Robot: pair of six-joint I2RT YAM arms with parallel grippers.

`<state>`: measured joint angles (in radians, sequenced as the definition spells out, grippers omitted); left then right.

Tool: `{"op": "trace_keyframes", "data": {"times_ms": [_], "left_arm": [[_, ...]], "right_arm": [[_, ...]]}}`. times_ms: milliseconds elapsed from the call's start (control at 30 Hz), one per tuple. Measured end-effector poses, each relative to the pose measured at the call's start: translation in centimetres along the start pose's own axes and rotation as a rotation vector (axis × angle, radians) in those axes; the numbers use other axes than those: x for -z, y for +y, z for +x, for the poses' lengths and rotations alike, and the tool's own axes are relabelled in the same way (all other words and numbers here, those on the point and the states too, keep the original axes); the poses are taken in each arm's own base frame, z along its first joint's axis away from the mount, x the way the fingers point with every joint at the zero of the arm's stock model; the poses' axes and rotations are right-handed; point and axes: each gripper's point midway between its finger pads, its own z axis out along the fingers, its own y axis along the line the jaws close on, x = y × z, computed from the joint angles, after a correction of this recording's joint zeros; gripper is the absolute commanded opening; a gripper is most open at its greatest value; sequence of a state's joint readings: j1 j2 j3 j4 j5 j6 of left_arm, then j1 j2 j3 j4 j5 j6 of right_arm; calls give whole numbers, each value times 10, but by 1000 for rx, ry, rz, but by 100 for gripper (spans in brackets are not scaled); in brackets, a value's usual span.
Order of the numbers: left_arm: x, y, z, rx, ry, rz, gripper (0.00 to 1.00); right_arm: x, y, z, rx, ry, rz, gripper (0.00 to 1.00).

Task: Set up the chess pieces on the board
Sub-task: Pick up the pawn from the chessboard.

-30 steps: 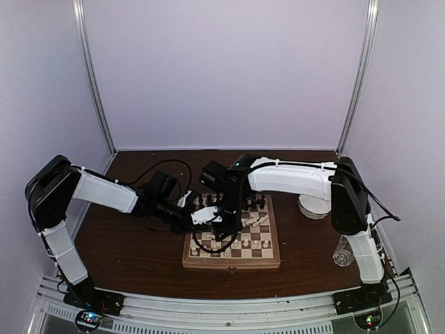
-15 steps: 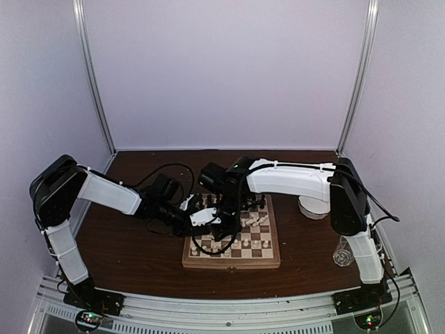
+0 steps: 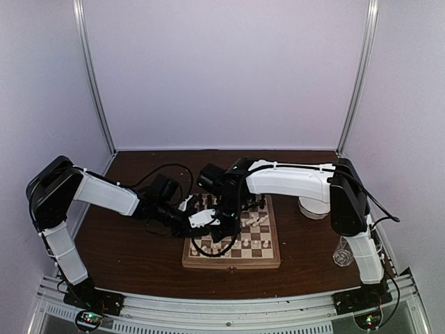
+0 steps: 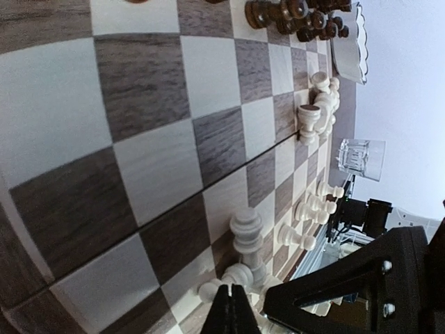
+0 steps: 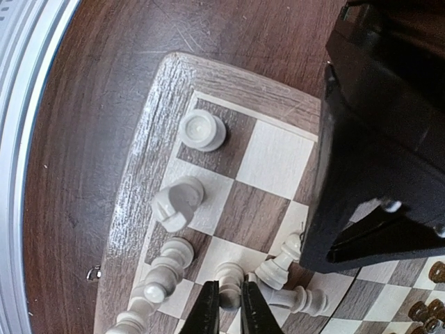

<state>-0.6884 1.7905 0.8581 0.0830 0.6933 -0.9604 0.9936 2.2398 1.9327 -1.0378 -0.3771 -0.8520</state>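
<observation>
Right gripper [image 5: 230, 309] clamped on white chess piece [image 5: 229, 282], in crowded row near corner of board [image 5: 149, 174]. Left gripper [image 4: 231, 309] pressed together, nothing seen held. Risk: leaning neighbour pieces [image 5: 278, 268] toppled if piece is lifted askew; close arms knocked together.

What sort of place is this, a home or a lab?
Probably a lab test booth: white walls and metal posts close in one table, with a left arm and a right arm mounted on a rail at its near edge, over a chessboard.

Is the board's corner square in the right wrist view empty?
No, a white piece stands on that corner square of the board.
</observation>
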Motion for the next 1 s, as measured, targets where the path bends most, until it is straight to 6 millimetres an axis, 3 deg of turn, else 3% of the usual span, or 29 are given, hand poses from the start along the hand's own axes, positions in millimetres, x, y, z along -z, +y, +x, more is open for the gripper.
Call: {"op": "trace_keyframes", "data": {"times_ms": [367, 1000], "left_arm": [[11, -4, 4, -4, -22, -10, 0], [-10, 3, 8, 18, 49, -19, 0]], "right_arm": [[-1, 3, -4, 28, -2, -3, 10], [2, -8, 3, -16, -8, 16, 9]]}}
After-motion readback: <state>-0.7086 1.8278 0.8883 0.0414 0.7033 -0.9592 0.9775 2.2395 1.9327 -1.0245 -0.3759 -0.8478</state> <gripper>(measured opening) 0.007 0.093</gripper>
